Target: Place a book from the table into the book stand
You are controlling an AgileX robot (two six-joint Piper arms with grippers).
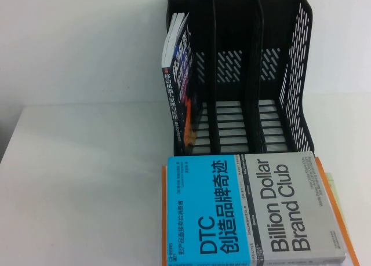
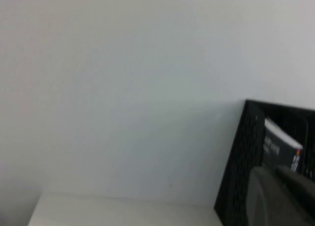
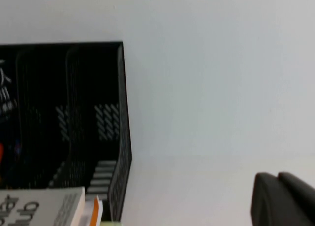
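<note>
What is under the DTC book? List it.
Under the book, an orange-bordered book and pale green sheet peek out; everything else is covered. Neither pincer shows in the high view.

Office/lab desk: file rack (image 1: 243,75), books, white wall.

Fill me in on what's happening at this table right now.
Nothing is being handled yet. The book lies flat on a stack at the table's near edge, in front of the book stand, which holds one dark book in its left slot. The left gripper and right gripper hang clear of everything.
</note>
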